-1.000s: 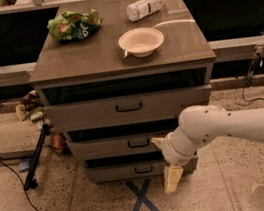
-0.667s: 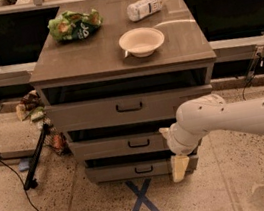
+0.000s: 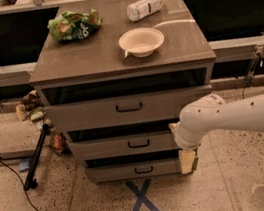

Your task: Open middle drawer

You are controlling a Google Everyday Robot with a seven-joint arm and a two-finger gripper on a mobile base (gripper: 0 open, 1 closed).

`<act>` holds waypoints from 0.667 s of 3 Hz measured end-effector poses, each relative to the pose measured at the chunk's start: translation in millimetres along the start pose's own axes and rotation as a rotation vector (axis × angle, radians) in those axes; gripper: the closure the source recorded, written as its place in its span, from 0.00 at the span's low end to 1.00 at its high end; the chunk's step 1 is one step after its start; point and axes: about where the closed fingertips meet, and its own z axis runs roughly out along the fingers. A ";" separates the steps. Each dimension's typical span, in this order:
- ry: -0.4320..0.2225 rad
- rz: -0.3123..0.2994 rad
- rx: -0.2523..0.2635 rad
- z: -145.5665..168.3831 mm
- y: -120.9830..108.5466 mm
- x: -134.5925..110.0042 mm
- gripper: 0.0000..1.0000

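The middle drawer (image 3: 124, 145) is a grey-brown flat front with a small dark bar handle (image 3: 139, 144) at its centre, second of three in the cabinet. It looks closed or nearly flush. My white arm (image 3: 225, 116) reaches in from the right. The gripper (image 3: 188, 160) hangs below the wrist at the right end of the lowest drawer (image 3: 128, 171), below and right of the middle drawer's handle. It holds nothing that I can see.
The cabinet top (image 3: 88, 59) carries a white bowl (image 3: 141, 41), a lying plastic bottle (image 3: 146, 6) and a green snack bag (image 3: 73, 25). The top drawer (image 3: 97, 112) is above. A blue X (image 3: 142, 198) marks the floor in front. A black stand leg and cable (image 3: 34, 157) lie at the left.
The arm has swung to the right and come down slightly. The gripper moved from in front of the lowest drawer to the cabinet's lower right corner.
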 end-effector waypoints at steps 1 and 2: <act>-0.005 0.022 0.022 25.5 -6.7 17.3 0.00; -0.038 0.018 0.051 47.7 -19.6 23.6 0.00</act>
